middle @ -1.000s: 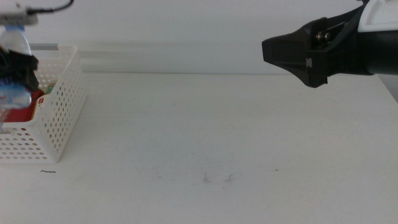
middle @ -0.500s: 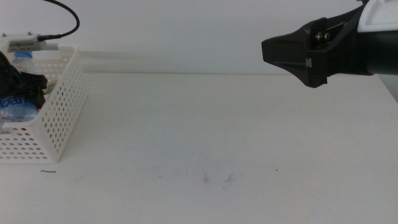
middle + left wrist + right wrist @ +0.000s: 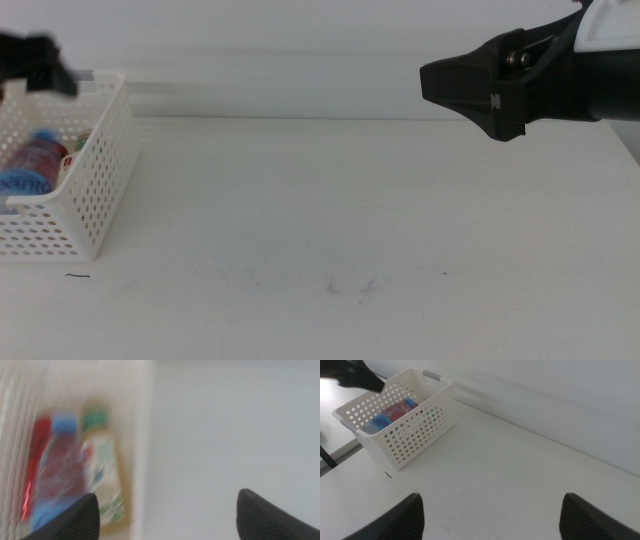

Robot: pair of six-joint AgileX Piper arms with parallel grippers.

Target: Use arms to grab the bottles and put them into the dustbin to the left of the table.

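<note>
Red can (left wrist only)

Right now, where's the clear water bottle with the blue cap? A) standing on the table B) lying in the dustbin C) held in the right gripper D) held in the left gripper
B: the water bottle lies inside the dustbin beside the red can, while the left gripper hangs open and empty above it and the right gripper is open over bare table.
</note>
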